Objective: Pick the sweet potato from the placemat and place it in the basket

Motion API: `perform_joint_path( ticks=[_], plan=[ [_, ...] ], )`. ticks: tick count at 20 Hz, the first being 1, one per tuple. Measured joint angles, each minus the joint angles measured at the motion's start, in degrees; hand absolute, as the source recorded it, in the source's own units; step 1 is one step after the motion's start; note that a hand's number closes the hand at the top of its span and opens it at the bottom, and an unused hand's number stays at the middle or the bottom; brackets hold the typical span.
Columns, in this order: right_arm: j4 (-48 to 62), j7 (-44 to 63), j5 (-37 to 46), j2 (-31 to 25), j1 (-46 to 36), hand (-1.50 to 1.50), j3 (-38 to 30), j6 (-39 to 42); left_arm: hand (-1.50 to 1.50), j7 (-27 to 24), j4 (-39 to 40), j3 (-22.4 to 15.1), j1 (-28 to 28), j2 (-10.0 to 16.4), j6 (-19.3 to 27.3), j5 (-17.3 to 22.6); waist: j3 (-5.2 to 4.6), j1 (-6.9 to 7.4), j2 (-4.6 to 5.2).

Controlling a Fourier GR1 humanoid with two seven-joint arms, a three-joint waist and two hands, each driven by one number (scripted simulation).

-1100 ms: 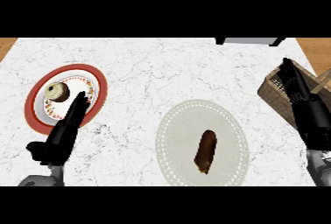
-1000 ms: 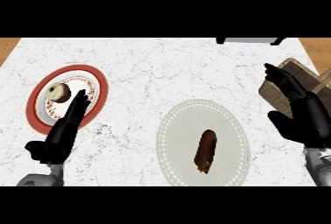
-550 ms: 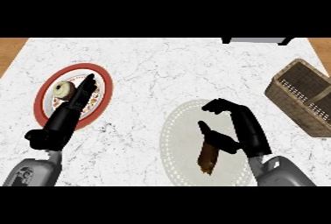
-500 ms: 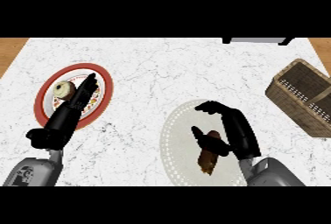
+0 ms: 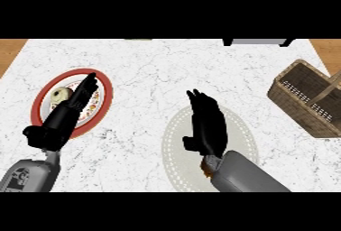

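Head view — the right hand [image 5: 203, 122] lies back-up over the round pale placemat [image 5: 248, 143] and covers most of the sweet potato [image 5: 207, 168]. Only a brown end shows just behind the hand, beside the grey forearm. Whether this hand has closed on the sweet potato cannot be told from above.

The task appears to be at its first step. A grasp is at most being made, and the lift, the carry and the release are all left to do. The wicker basket [image 5: 307, 97] stands well apart, off to the right of this hand and slightly ahead, and the sweet potato is not in it.

The left hand [image 5: 65, 116] rests with fingers straight and pressed together over a red-rimmed plate [image 5: 39, 101]. Just beside it on the plate is a pale round pastry [image 5: 61, 94].

The surface is a white marbled counter [image 5: 146, 67]. Wooden floor [image 5: 10, 47] shows past its far corners, and a dark grey object [image 5: 256, 41] sits at the far edge.
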Motion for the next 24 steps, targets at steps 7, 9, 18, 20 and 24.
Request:
perform_joint_path(
  ticks=[7, 9, 18, 20, 24],
  plan=[
    [5.07, 12.62, 5.02, 5.48, -10.18, -1.50, 0.14, 22.42, 0.00, 0.57, 0.12, 0.46, -0.42, 0.35, -0.28, 0.12, -0.07, -0.19, -0.31],
    [5.70, 14.03, 2.87, 7.19, -11.32, -1.50, -1.48, 27.76, 0.00, 0.74, -0.04, 0.48, -0.08, 0.26, -0.27, 0.24, -0.01, -0.33, -0.30],
    [3.85, 18.07, -9.98, 9.28, -16.14, -1.50, -7.49, 38.53, 0.00, 1.50, -0.69, 0.83, -0.11, 0.33, -0.55, 0.61, 0.15, -0.32, -0.44],
    [3.17, 18.38, -11.34, 9.34, -17.53, -1.50, -8.79, 40.13, 0.00, 1.44, -0.75, 0.90, 0.23, 0.15, -0.30, 0.52, 0.16, -0.74, -0.57],
    [2.74, 18.59, -12.97, 9.40, -19.38, -1.50, -10.19, 42.97, 0.00, 1.84, -1.23, 1.17, 0.42, 0.34, -0.41, 0.64, 0.18, -1.22, -0.72]
  ],
)
